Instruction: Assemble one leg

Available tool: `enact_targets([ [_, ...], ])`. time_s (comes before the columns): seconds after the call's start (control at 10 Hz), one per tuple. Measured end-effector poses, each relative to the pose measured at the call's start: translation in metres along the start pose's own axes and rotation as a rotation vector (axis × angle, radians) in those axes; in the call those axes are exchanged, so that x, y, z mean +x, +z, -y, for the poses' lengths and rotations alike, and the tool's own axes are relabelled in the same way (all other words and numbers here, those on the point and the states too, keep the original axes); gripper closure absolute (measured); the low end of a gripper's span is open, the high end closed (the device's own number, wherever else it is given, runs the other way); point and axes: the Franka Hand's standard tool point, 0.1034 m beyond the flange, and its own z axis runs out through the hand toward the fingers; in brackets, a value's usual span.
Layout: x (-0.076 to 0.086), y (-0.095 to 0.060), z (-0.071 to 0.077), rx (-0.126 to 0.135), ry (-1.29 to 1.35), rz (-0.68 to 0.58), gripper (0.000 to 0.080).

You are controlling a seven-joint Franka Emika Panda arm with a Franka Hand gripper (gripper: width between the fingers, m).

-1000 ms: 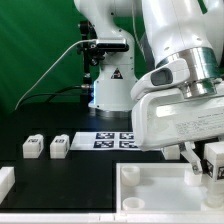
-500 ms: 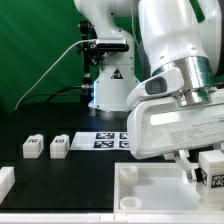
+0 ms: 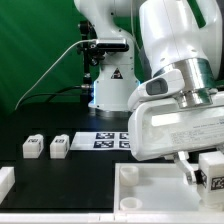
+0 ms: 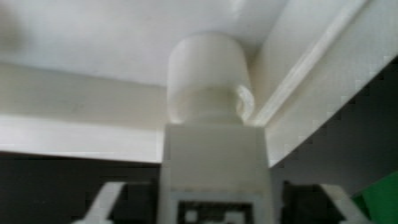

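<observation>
Robot's gripper [image 3: 203, 172] has its fingers clamped on a leg [image 3: 213, 166], held over the white tray [image 3: 150, 187] at the exterior view's right. The wrist view shows it close to the tray's raised rim. Two spare legs [image 3: 33, 147] sit on the black table [image 3: 85, 165], near the marker board [image 3: 112, 140].

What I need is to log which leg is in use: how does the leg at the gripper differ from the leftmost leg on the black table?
The held leg is clamped in the gripper; the leftmost leg lies free. The held leg is over the tray at the exterior view's right; the leftmost leg rests on the table at the exterior view's left. Both are small white blocks with a black-and-white tag.
</observation>
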Motion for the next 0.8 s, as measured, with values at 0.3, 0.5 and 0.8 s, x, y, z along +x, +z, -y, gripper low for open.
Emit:
enact_targets([
  [0.3, -0.0003, 0.0001, -0.0001, 0.0, 0.0, 0.001, 0.0213],
  [0.5, -0.0004, 0.0002, -0.0002, 0.0, 0.0, 0.001, 0.0154],
  [0.8, -0.0004, 0.0002, -0.0002, 0.0, 0.0, 0.001, 0.0151],
])
